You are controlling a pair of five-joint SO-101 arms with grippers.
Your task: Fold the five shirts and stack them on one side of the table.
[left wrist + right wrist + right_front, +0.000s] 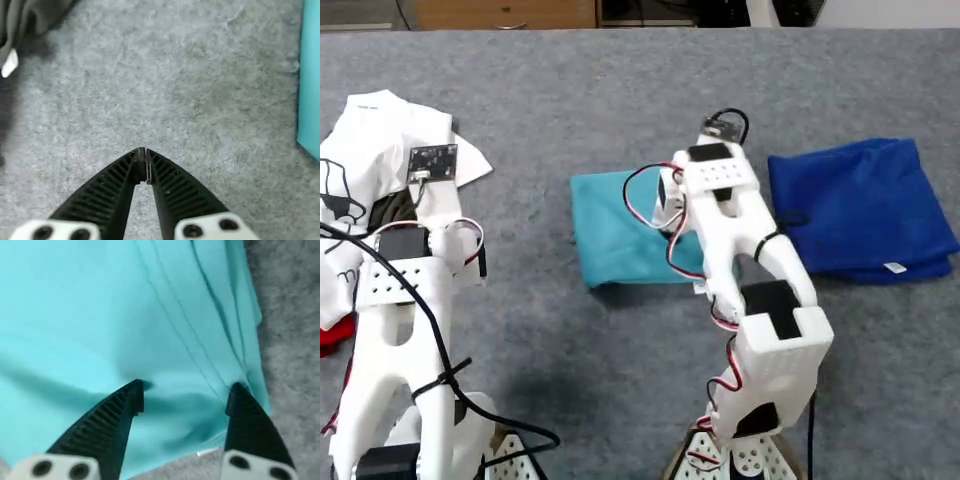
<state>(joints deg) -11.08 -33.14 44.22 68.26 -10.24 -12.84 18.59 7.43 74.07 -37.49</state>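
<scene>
Right gripper (187, 386): jaws spread wide, nothing held, positioned over the folded teal shirt (620, 235), which lies mid-table; contact with the cloth cannot be told. Left gripper (141, 165): jaws closed tip to tip, empty, above bare grey table cover (190, 75). Folded blue shirt (860, 205) lies near the teal one, apart from it. White shirt (370, 140) lies crumpled on the left arm's side, red cloth (328, 338) beside it

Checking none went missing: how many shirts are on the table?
5, it seems: blue shirt folded at the right; teal shirt mid-table under the right gripper; white shirt, dark shirt and red shirt piled at the left, the last two mostly hidden.
</scene>
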